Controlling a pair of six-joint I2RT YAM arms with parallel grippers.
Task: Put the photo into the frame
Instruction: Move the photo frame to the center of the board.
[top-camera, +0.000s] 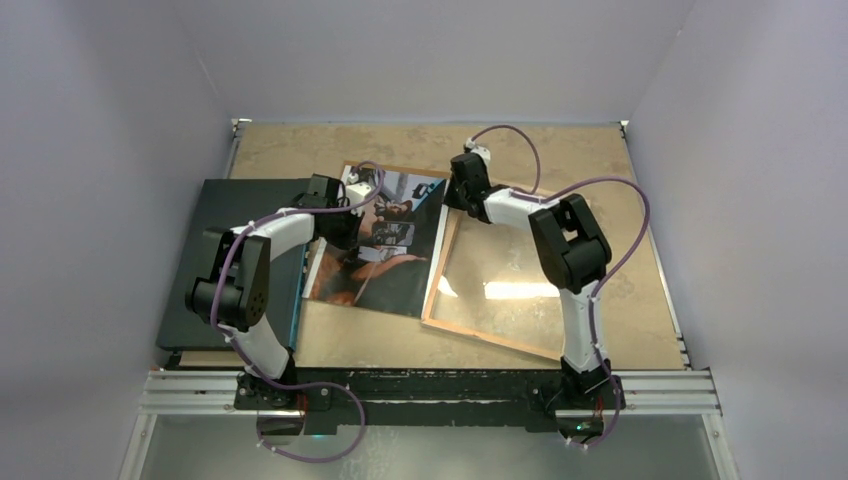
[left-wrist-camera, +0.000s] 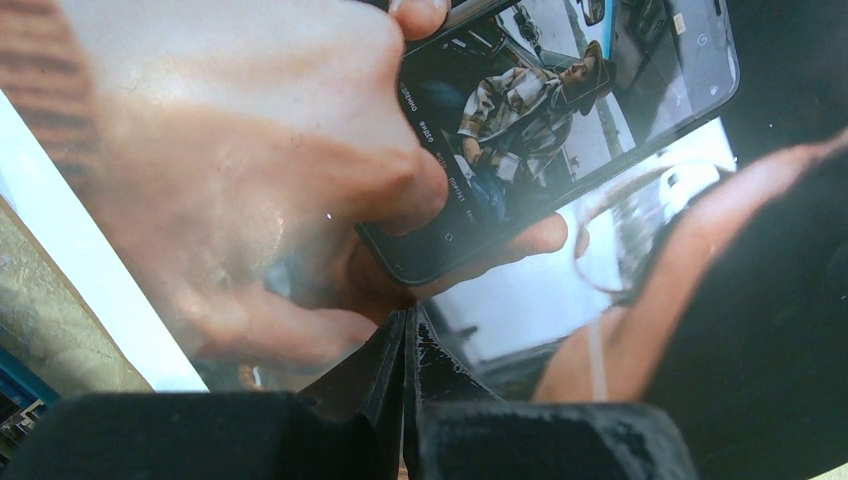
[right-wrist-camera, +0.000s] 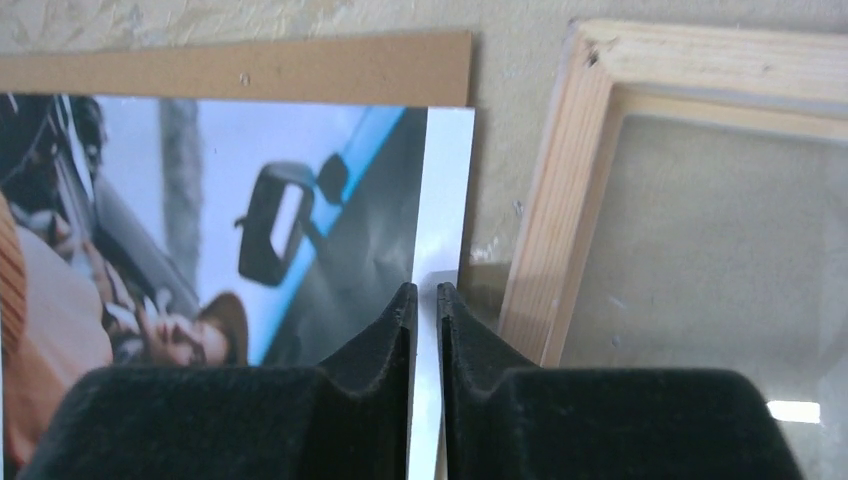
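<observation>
**A:** Wood side up is how the frame (right-wrist-camera: 548, 240) lies for us, on the right half of the table (top-camera: 560, 150). It sits skewed, one corner toward the near edge, with the clear pane (right-wrist-camera: 720, 250) showing inside it. The photo (top-camera: 395, 275) lies face up just beside it, nearer the table's middle, with its white strip (right-wrist-camera: 445, 180) on the side facing the frame.

**B:** And our grips? The left gripper (left-wrist-camera: 405, 325) has its jaws pressed together with nothing between them, tips down on the glossy print. The right gripper (right-wrist-camera: 426, 292) sits at the photo's far corner by the strip, jaws drawn to a narrow slit. The strip shows in that slit, but we cannot tell whether it is clamped.

**A:** Then we judge the step to be shifting the print across to the frame. We should slide it flat and slowly, or lift only the strip edge so the gloss does not crease. We should also turn it to match the frame's skew before it crosses the border.

**B:** Edges to mind: that border looks raised, so the strip could catch on it. A brown backing board (right-wrist-camera: 250, 70) lies under the photo's far edge and may ride along. The dark board (top-camera: 225, 215) fills the table's left edge. That leaves our room rightward and toward the near edge, where bare table shows.
</observation>
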